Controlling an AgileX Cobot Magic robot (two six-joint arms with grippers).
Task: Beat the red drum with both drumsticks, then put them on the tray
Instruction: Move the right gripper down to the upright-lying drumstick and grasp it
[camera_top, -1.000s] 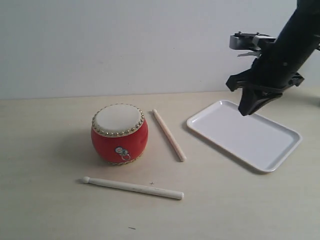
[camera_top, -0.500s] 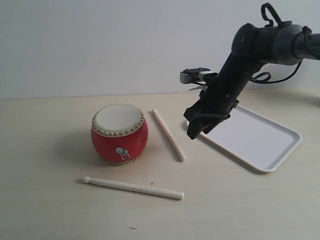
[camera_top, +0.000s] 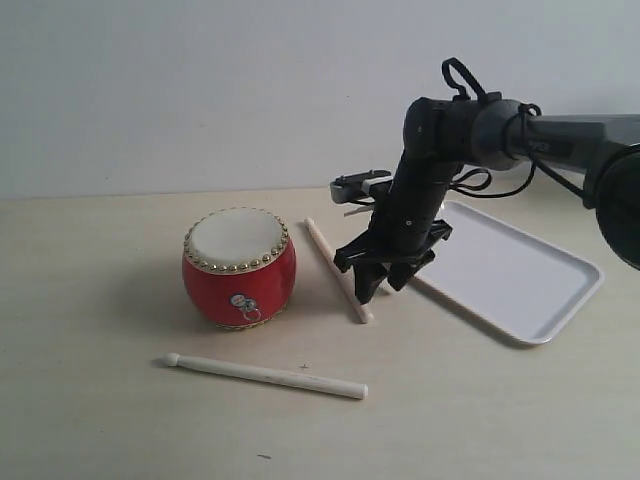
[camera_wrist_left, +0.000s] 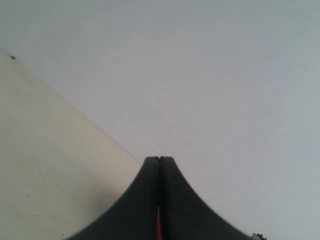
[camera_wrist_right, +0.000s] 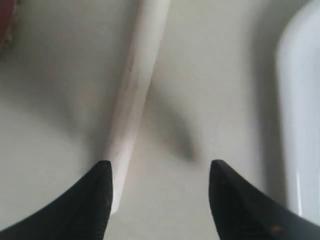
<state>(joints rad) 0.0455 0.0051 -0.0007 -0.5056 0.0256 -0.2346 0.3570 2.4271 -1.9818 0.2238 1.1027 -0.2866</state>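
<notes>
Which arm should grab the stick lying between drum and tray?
Right. The right end effector hangs open, low at that drumstick's end beside the tray. The left end effector is shut, and the exterior view doesn't show it.

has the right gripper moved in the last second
Yes. The right gripper has come left and down, from above the tray to the drumstick lying between tray and drum.

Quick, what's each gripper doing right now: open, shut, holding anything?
Left gripper: shut, nothing between the jaws.
Right gripper: open, holding nothing, jaws at the end of one drumstick.
</notes>
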